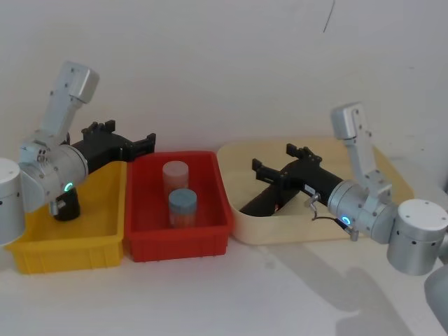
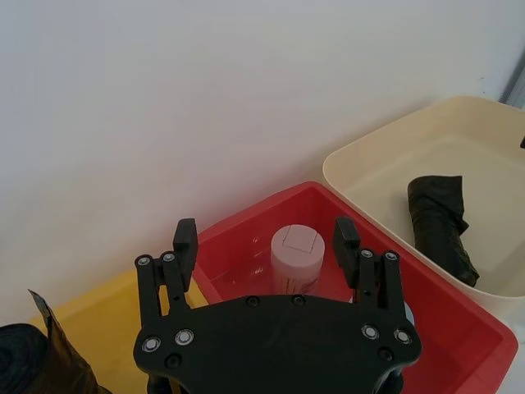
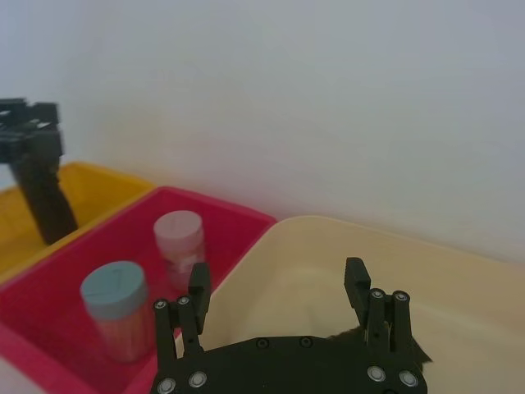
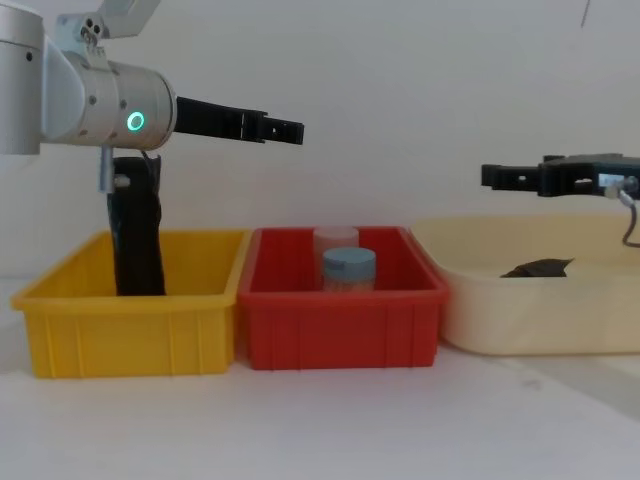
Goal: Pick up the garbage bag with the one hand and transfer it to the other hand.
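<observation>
1. Currently the bag [image 4: 135,235] stands upright in the yellow bin [image 4: 120,330], toward its left side, and its top rises well above the bin walls.
2. From the head view the bag [image 1: 66,208] sits under the left arm's wrist, where a green ring light glows. No finger touches it.
3. The left gripper [image 1: 124,136] hangs high over the seam between the yellow bin and the red bin [image 1: 178,245]. Its fingers are spread wide and hold nothing.
4. Seen from the chest, the left gripper [image 4: 285,128] lies level, with its tips past the bag and over the red bin's left end.
5. Its wrist camera looks between the parted fingers [image 2: 185,238] at a pale-lidded jar [image 2: 296,256] in the red bin. The bag's ragged edge [image 2: 33,353] shows at one corner.
6. A blue-lidded jar [image 1: 183,206] stands just in front of the pale-lidded jar in the red bin.
7. The right gripper [image 1: 278,158] hovers over the cream tub [image 1: 280,231], clear of its rim. Its fingers are also spread and empty.
8. From the chest, the right gripper [image 4: 500,176] is level and points toward the left gripper, well apart from it.
9. A black wad [image 1: 262,203] of plastic lies flat on the tub floor under the right gripper, untouched.
</observation>
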